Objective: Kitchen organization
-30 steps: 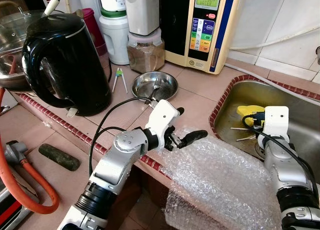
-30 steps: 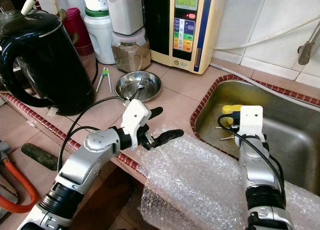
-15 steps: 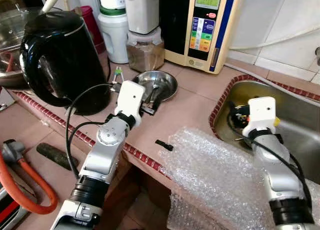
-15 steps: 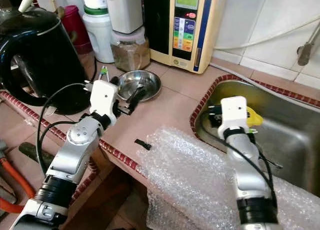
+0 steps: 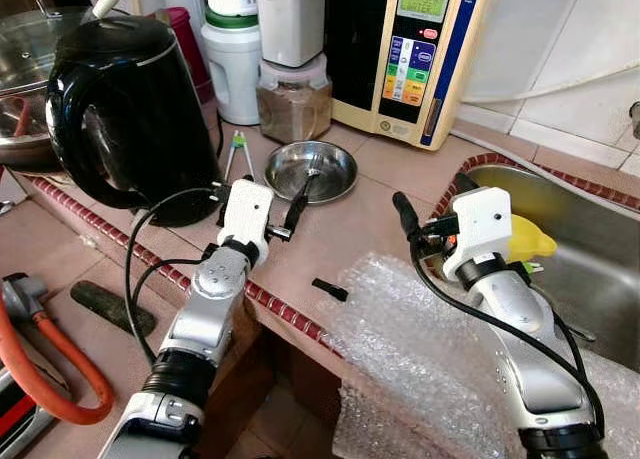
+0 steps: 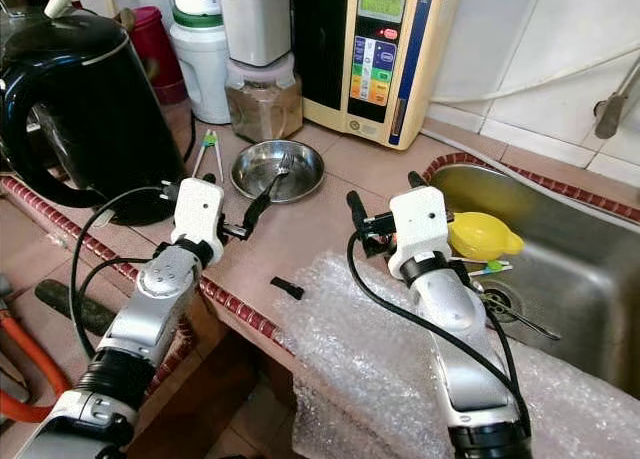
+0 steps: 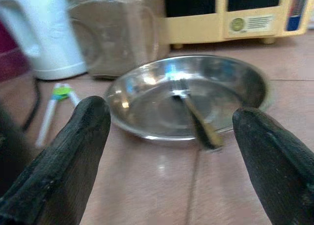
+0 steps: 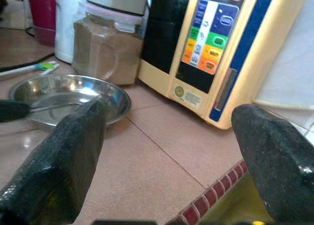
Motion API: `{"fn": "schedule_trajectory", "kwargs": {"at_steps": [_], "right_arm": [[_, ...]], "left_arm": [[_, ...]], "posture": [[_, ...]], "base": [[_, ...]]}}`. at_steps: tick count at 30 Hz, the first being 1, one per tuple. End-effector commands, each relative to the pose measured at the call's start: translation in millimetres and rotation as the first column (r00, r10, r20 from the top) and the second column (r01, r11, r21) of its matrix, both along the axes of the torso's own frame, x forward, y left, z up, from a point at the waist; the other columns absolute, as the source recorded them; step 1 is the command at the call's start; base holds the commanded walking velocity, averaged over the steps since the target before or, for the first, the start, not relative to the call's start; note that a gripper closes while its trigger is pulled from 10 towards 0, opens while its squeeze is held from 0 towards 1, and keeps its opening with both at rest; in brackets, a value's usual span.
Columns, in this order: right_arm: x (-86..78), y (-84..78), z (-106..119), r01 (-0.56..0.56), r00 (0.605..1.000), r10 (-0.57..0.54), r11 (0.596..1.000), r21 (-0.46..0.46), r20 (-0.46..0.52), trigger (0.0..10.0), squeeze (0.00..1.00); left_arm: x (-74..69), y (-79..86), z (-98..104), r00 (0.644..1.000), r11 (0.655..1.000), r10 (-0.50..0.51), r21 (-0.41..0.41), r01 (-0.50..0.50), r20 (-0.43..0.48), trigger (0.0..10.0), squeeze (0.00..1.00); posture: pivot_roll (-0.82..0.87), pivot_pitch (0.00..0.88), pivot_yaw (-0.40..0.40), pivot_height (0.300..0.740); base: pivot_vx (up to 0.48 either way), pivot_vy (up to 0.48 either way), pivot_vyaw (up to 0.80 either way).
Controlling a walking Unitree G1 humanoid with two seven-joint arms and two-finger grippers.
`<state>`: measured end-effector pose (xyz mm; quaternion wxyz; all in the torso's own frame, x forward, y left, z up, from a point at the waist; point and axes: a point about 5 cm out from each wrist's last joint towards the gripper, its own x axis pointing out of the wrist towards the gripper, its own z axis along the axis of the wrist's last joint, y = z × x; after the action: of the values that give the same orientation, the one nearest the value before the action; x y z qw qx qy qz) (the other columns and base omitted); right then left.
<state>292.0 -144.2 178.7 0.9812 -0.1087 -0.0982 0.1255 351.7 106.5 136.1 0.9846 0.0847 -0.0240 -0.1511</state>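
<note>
Steel is the shallow bowl (image 5: 311,171) on the tiled counter (image 5: 385,204), with a fork (image 7: 194,114) lying in it, handle out over the near rim. Just short of the bowl, the left gripper (image 5: 270,211) hovers over the counter with its fingers (image 7: 59,156) spread wide — nothing between them. Beside the bowl, toward a black kettle (image 5: 125,119), lies a pair of small tongs (image 5: 238,154). Behind the bowl stand a jar of brown powder (image 5: 292,104) and a cream appliance with coloured buttons (image 5: 420,49). On the bowl's other side, the right gripper (image 5: 430,204) hangs near the sink's (image 5: 590,269) edge, fingers (image 8: 64,161) parted and empty. A yellow object (image 5: 528,241) sits in the sink — bubble wrap (image 5: 420,349) drapes the counter's front edge, beside a small black piece (image 5: 329,289).
</note>
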Motion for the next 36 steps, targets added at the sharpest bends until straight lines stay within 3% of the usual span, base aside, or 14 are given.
{"fn": "schedule_trajectory", "kwargs": {"at_steps": [1, 4, 5, 6, 7, 8, 9, 12, 17, 23, 33, 36], "right_arm": [[-4.6, 6.4, 3.4, -0.033, 0.999, 0.033, 0.999, -0.004, 0.0, 10.0, 0.0], [-9.1, 12.0, 2.6, -0.057, 0.998, 0.057, 0.998, -0.01, -0.009, 10.0, 0.0], [-10.3, 13.5, 2.0, -0.061, 0.998, 0.061, 0.998, -0.011, -0.012, 10.0, 0.0], [-10.3, 13.5, 2.0, -0.061, 0.998, 0.061, 0.998, -0.011, -0.012, 10.0, 0.0], [-11.4, 14.9, 1.6, -0.063, 0.998, 0.063, 0.998, -0.01, -0.015, 10.0, 0.0], [-12.0, 15.5, 1.4, -0.063, 0.998, 0.063, 0.998, -0.01, -0.017, 10.0, 0.0], [-12.7, 15.9, 1.4, -0.063, 0.998, 0.063, 0.998, -0.011, -0.018, 10.0, 0.0], [-14.5, 16.6, 1.2, -0.058, 0.998, 0.058, 0.998, -0.01, -0.022, 10.0, 0.0], [-17.1, 14.8, -0.3, -0.034, 0.999, 0.033, 0.999, -0.009, -0.029, 10.0, 0.0], [-17.5, 15.4, -1.8, -0.025, 0.999, 0.024, 1.0, -0.008, -0.032, 10.0, 0.0], [-19.8, 24.8, -8.4, -0.047, 0.997, 0.047, 0.999, -0.005, -0.053, 10.0, 0.0], [-19.3, 28.2, -8.4, -0.056, 0.997, 0.056, 0.998, -0.005, -0.052, 10.0, 0.0]], "left_arm": [[2.6, -1.9, 1.2, 1.0, 1.0, -0.015, -0.003, 0.015, 0.002, 10.0, 0.0], [4.1, -5.4, -2.2, 0.999, 0.999, -0.037, -0.008, 0.037, -0.018, 10.0, 0.0], [4.5, -5.3, -3.4, 0.999, 0.999, -0.036, -0.015, 0.036, -0.026, 8.7, 0.0], [4.5, -5.3, -3.4, 0.999, 0.999, -0.036, -0.015, 0.036, -0.026, 8.7, 0.0], [4.8, -6.0, -5.8, 0.998, 0.999, -0.036, -0.028, 0.035, -0.042, 3.3, 0.0], [4.9, -6.6, -7.3, 0.998, 0.999, -0.037, -0.037, 0.035, -0.052, 3.3, 0.0], [5.1, -7.7, -8.8, 0.997, 0.998, -0.04, -0.044, 0.037, -0.062, 2.2, 0.0], [5.4, -9.3, -11.6, 0.996, 0.998, -0.044, -0.05, 0.04, -0.076, 1.3, 0.0], [6.7, -10.1, -12.8, 0.995, 0.997, -0.057, -0.053, 0.052, -0.083, 1.0, 0.0], [8.0, -6.5, -13.4, 0.995, 0.998, -0.056, -0.047, 0.052, -0.086, 1.4, 0.0], [7.7, 2.6, -15.7, 0.995, 0.999, -0.043, -0.036, 0.04, -0.087, 1.3, 0.0], [8.4, 2.9, -14.0, 0.996, 0.998, -0.05, -0.037, 0.047, -0.078, 1.8, 0.0]], "posture": [[-0.05, 0.046, 0.024, 0.74], [-0.05, 0.051, 0.032, 0.74], [-0.06, 0.052, 0.037, 0.74], [-0.06, 0.052, 0.037, 0.74], [-0.06, 0.054, 0.044, 0.74], [-0.06, 0.055, 0.045, 0.74], [-0.06, 0.055, 0.045, 0.74], [-0.06, 0.055, 0.056, 0.74], [-0.06, 0.056, 0.071, 0.74], [-0.05, 0.055, 0.084, 0.74], [-0.04, 0.045, 0.077, 0.74], [-0.03, 0.041, 0.078, 0.74]], "base": [[0.0, 0.0, 0.0], [0.0, 0.0, 0.0], [0.0, 0.0, 0.0], [0.0, 0.0, 0.0], [0.0, 0.0, 0.0], [0.0, 0.0, 0.0], [0.0, 0.0, 0.0], [0.0, 0.0, 0.0], [0.0, 0.0, 0.0], [0.0, 0.0, 0.0], [0.0, 0.0, 0.0], [0.0, 0.0, 0.0]]}}
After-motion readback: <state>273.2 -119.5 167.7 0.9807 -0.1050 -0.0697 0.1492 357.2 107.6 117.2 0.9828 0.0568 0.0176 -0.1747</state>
